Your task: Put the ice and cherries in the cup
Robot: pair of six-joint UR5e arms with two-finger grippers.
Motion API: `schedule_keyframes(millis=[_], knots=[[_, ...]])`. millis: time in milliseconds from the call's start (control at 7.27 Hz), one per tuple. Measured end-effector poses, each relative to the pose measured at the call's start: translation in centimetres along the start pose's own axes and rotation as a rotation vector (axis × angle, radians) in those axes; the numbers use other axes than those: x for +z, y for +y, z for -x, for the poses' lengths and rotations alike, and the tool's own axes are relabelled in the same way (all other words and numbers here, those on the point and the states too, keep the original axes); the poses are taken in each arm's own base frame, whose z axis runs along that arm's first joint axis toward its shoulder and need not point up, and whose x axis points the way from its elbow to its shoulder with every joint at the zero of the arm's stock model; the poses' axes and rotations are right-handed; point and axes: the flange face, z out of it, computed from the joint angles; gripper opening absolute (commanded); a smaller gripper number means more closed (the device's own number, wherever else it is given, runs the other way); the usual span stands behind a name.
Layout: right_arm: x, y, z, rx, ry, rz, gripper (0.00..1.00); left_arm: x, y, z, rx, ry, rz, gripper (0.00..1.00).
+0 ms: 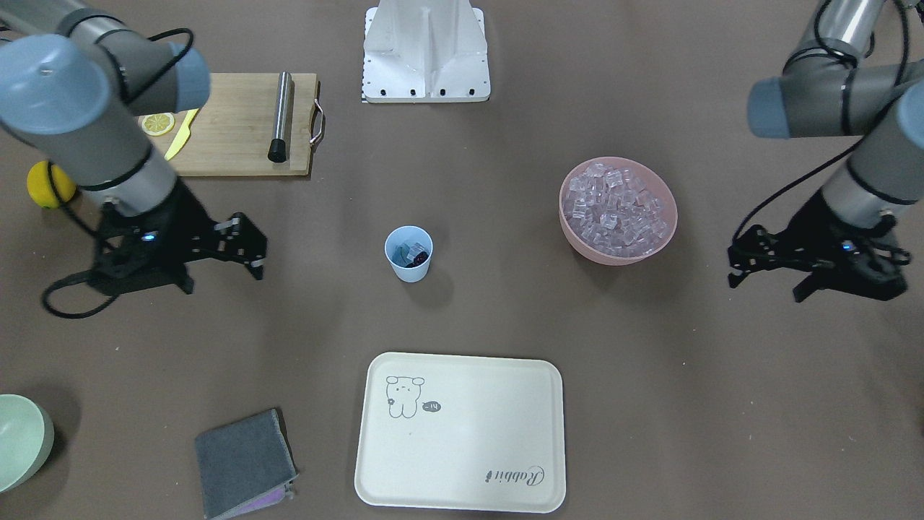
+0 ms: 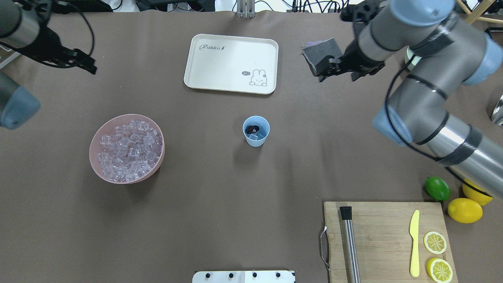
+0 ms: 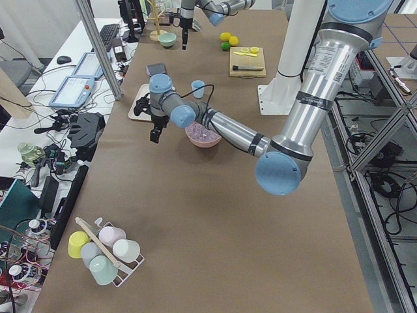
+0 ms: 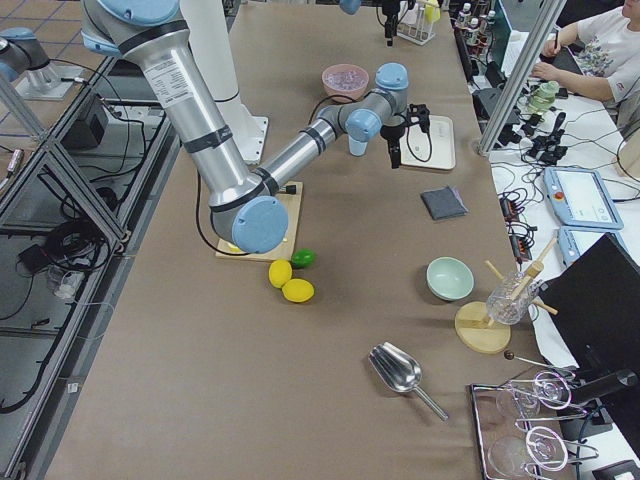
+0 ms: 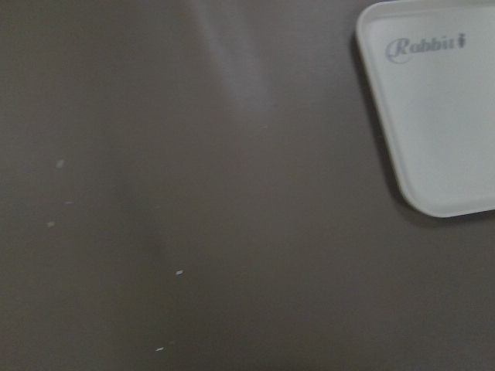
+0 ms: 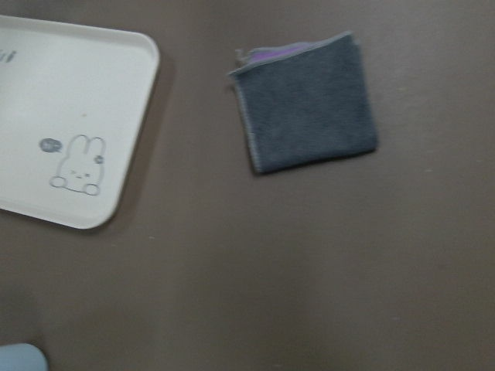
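Note:
The light blue cup (image 1: 408, 254) stands upright mid-table, also in the overhead view (image 2: 256, 131). Inside it lie the dark maroon cherries (image 2: 252, 129) and a clear ice cube (image 2: 257, 136). A pink bowl (image 1: 613, 258) heaped with ice (image 1: 617, 206) sits apart from the cup, on the overhead view's left (image 2: 92, 149). My left gripper (image 1: 733, 266) hovers open and empty beyond the bowl. My right gripper (image 1: 260, 254) hovers open and empty on the cup's other side, near a grey cloth (image 2: 320, 53). A corner of the cup shows in the right wrist view (image 6: 19, 357).
A cream tray (image 1: 469, 448) lies at the far side of the table from me. A cutting board (image 2: 381, 236) holds a metal muddler (image 2: 349, 243), a yellow knife and lemon slices. A lime (image 2: 437, 188) and lemons lie beside it. A pale green bowl (image 1: 18, 440) sits at the edge.

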Motion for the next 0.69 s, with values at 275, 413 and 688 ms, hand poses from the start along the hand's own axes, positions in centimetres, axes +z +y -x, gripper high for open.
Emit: schedule_keyframes(millis=[275, 413, 688], knots=[[-4.0, 1.0, -15.0, -0.135, 0.017, 0.028, 0.99, -2.1, 4.5, 10.3, 0.042, -0.048, 0.03, 0.97], [-5.4, 2.1, -21.7, -0.178, 0.033, 0.037, 0.99, -3.0, 6.3, 13.7, 0.061, -0.068, 0.045, 0.97], [-6.6, 6.3, -32.1, -0.235, 0.059, 0.064, 0.99, -3.3, 9.4, 18.6, 0.081, -0.09, 0.082, 0.97]])
